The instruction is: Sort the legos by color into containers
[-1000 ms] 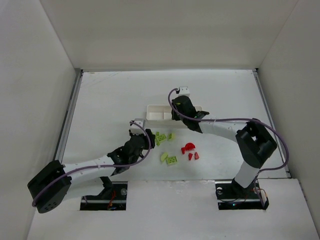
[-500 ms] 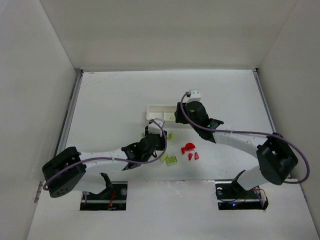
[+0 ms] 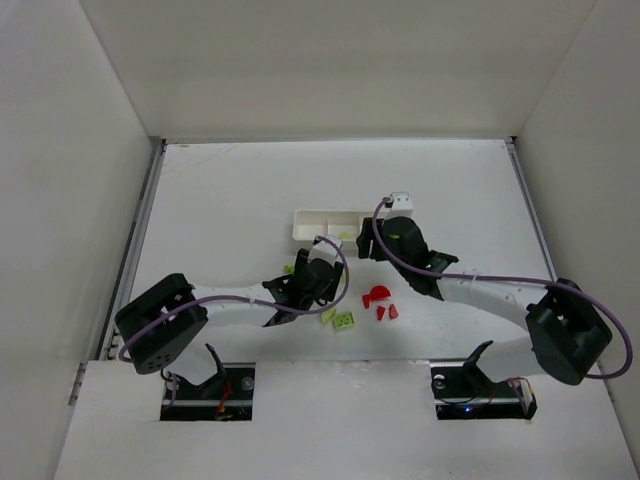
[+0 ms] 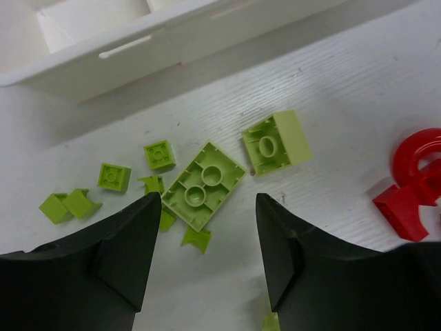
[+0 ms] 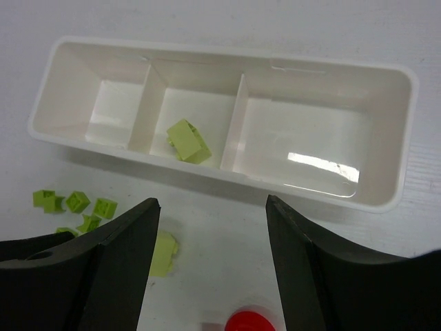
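The white tray (image 5: 386, 131) has three compartments. One lime-green brick (image 5: 187, 141) lies in its middle compartment; the other two look empty. My right gripper (image 5: 212, 207) hangs open and empty just in front of the tray (image 3: 302, 228), above bare table, with a red piece (image 5: 249, 321) below it. My left gripper (image 4: 208, 201) is open and empty over the green legos: an upside-down plate (image 4: 204, 185), a brick (image 4: 275, 141) and several tiny pieces (image 4: 114, 176). Red legos (image 4: 413, 181) lie to the right. In the top view the left gripper (image 3: 308, 282) hides most of the green pile.
Two green legos (image 3: 340, 320) lie apart near the front, and the red legos (image 3: 380, 300) sit right of them. The right gripper (image 3: 380, 250) covers the tray's right end. White walls close the table on three sides.
The left arm has reached rightward over the green pile and opened wider. The right gripper has moved right along the tray and opened; a green brick now lies in the middle compartment.
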Available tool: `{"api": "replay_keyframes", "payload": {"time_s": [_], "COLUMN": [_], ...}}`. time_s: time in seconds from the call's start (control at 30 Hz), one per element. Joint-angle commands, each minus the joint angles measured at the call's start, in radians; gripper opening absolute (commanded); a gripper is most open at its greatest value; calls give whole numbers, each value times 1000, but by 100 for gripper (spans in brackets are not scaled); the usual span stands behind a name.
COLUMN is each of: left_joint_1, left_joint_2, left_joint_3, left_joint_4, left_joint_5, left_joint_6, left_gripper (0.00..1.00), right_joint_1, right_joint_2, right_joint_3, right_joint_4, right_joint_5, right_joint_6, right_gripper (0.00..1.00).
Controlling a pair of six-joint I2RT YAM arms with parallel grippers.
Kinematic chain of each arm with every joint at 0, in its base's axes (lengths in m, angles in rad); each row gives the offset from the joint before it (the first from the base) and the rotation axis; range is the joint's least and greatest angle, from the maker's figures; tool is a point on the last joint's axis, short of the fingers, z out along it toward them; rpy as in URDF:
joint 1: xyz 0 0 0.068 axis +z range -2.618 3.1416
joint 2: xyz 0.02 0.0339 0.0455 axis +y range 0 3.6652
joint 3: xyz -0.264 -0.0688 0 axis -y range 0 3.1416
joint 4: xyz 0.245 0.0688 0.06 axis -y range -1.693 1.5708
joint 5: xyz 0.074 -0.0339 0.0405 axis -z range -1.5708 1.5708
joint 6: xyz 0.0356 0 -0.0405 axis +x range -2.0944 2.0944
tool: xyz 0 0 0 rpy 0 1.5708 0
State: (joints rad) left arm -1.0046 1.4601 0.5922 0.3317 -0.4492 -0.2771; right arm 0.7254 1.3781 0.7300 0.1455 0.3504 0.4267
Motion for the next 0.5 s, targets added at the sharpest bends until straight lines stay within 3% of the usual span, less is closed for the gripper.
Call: {"api": "replay_keyframes", "payload": {"time_s": [0.0,0.33,0.47], "left_joint_1": [16,13,13], "left_joint_2": [20,86,54], "left_joint_3": [38,52,47], "left_joint_4": [-3,32,40], "left_joint_5": [-3,-5,-23], "left_joint_6": [12,7,7], "left_gripper": [56,51,54], "right_joint_1": [-8,-4,-4], "right_joint_2": [-40,-44,-18], "right_joint_3": [-11,-21,-9], "right_joint_4": [75,92,95], "right_joint_5": [-11,-18,-19], "right_joint_6": [18,23,18], "right_gripper": [70,72,72]}}
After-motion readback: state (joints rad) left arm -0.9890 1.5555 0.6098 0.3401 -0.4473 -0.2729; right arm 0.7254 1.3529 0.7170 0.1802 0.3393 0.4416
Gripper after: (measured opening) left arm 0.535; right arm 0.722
